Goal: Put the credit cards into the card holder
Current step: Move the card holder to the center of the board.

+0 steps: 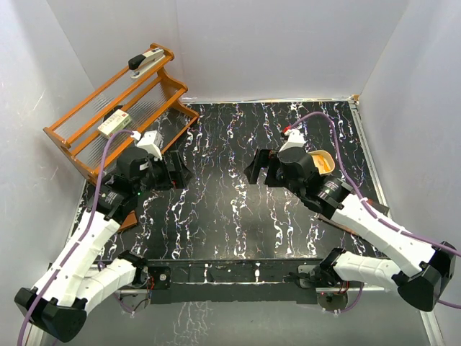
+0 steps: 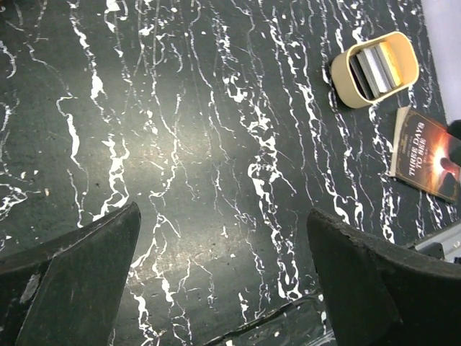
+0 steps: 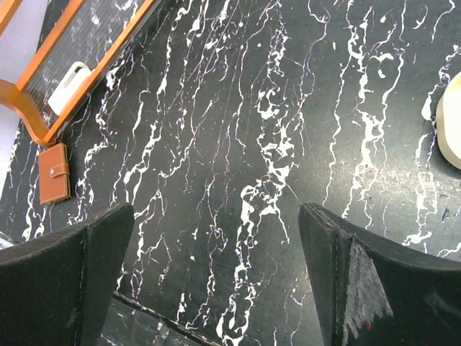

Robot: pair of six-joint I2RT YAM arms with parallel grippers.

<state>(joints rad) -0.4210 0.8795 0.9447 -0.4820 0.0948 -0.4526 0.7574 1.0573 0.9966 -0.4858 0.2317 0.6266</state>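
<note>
- The left gripper is hanging over the bare dark marbled table, its fingers spread wide and holding nothing.
- The right gripper is hovering over the table too, its jaws just as wide and empty.
- In the top view the two grippers are facing each other across the middle of the table, well apart.
- The card holder is lying flat and closed on the table, snap tab fastened, just beside the corner of the orange rack, at the left arm's side.
- The cards seem to be standing on edge inside a tan cup standing upright; they are showing only as pale and dark slivers, so I cannot count them.
- The cup is sitting at the right side of the table, partly hidden behind the right arm in the top view.
- A dark lettered book is lying near the cup, not touching it.
- A white-and-green box and a stapler are resting on the rack.
</note>
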